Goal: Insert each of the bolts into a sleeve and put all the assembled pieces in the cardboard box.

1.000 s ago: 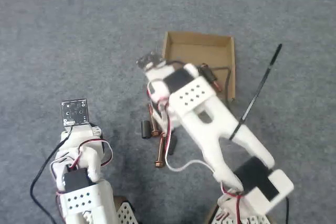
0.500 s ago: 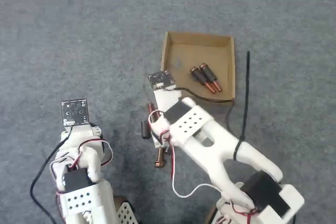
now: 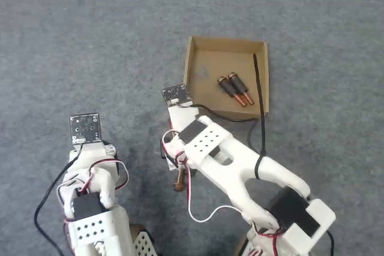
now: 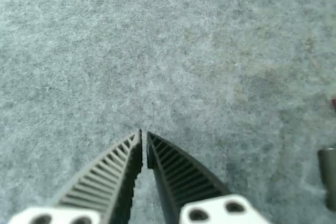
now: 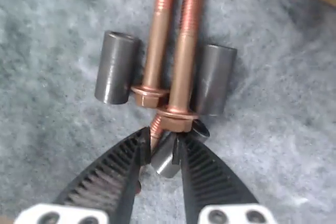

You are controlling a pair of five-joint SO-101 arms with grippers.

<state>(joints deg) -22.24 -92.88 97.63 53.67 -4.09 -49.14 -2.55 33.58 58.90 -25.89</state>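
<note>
Two copper bolts lie side by side on the grey carpet. A dark sleeve lies on one side of them and another sleeve on the other. My right gripper hangs just over this pile, narrowly open. A third sleeve and part of a third bolt show between its fingers. The cardboard box holds two assembled pieces. My left gripper is shut and empty over bare carpet at the lower left.
One bolt head sticks out from under the right arm. A dark sleeve shows in the left wrist view. Open carpet lies to the left and behind the box. A black cable tie crosses over the box.
The right arm has drawn back from over the box to the pile of bolts and sleeves. A second assembled piece came into sight in the box. The left arm has kept still.
</note>
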